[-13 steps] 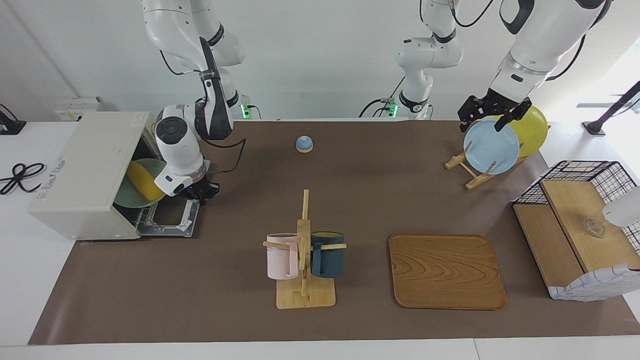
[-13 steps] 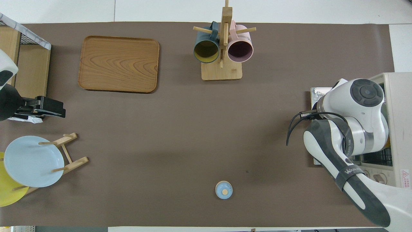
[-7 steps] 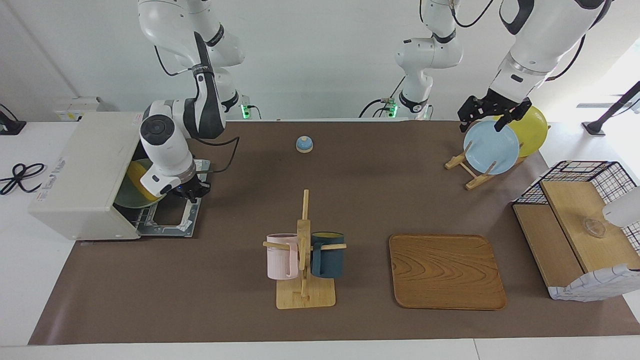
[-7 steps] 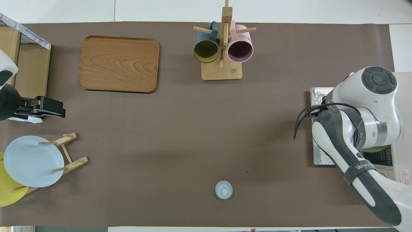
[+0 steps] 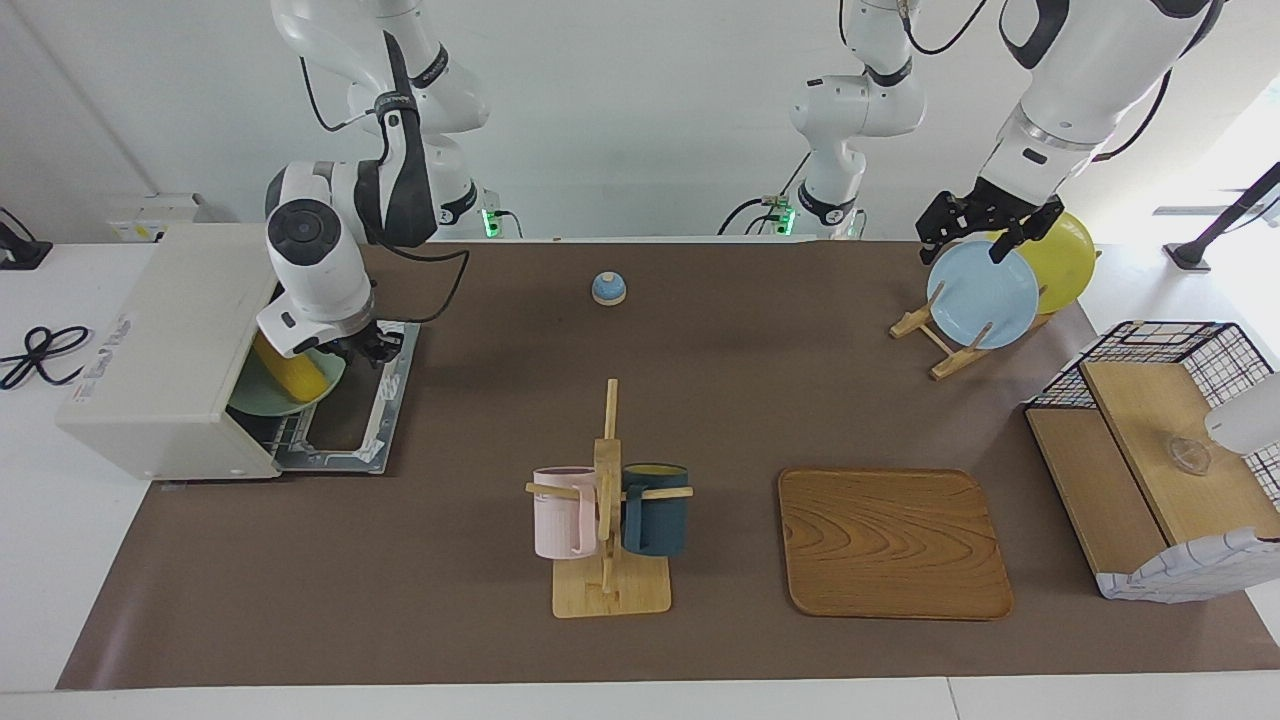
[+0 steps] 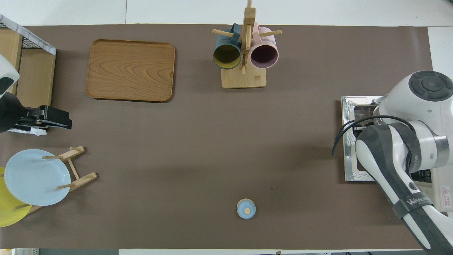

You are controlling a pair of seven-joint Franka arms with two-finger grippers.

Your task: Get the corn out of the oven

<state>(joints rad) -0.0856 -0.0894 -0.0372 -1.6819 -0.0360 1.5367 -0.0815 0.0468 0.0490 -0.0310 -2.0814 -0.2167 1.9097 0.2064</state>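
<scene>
The off-white oven point(image 5: 170, 350) stands at the right arm's end of the table with its door point(image 5: 345, 430) dropped open. The yellow corn point(image 5: 288, 375) lies on a green plate point(image 5: 300, 402) in the oven's mouth. My right gripper point(image 5: 367, 346) hangs over the open door, close beside the corn and plate. In the overhead view the right arm point(image 6: 407, 148) covers the oven's mouth and hides the corn; only the oven's top point(image 6: 446, 177) and the door point(image 6: 348, 141) show. My left gripper point(image 5: 985, 228) waits, open, above the table between the plate rack and the wooden tray.
A mug tree point(image 5: 608, 500) with a pink and a dark blue mug stands mid-table. A wooden tray point(image 5: 893, 545) lies beside it. A small blue bell point(image 5: 608, 288) sits near the robots. A rack holds a blue plate point(image 5: 983, 295) and a yellow plate point(image 5: 1065, 260). A wire basket shelf point(image 5: 1170, 470) is at the left arm's end.
My right gripper has moved from over the door's outer edge toward the oven's mouth, closer to the corn. The corn, plate and left arm have not moved.
</scene>
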